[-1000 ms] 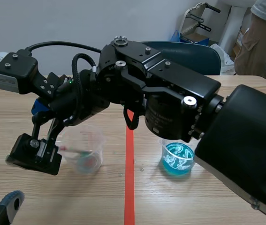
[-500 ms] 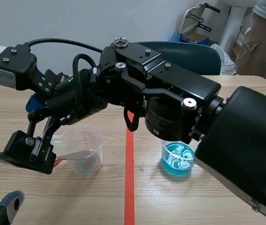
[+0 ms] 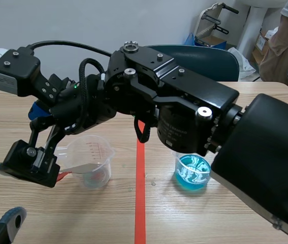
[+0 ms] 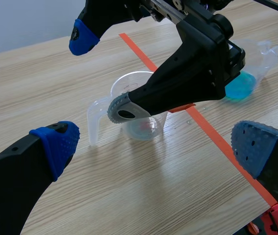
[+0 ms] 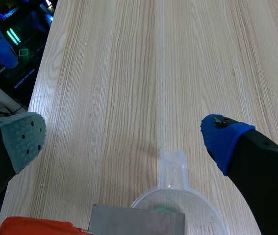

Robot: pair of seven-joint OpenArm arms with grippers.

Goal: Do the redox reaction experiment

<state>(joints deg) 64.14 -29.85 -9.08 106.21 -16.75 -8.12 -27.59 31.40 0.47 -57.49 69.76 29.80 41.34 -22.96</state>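
Tally: two cups, two grippers.
Cups: one clear measuring cup, one cup of blue liquid. Grippers: left gripper and right gripper, two fingers each. One orange-red tape line. Beyond the table: one blue-green chair, one person, partly seen.

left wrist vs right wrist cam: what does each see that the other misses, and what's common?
Left wrist only: the cup of blue liquid, the orange tape line marked on the table, and the left gripper, open. Right wrist only: dark equipment with cables past the table edge. Both: the clear measuring cup with its handle, the wooden table, and the right gripper, open over that cup.
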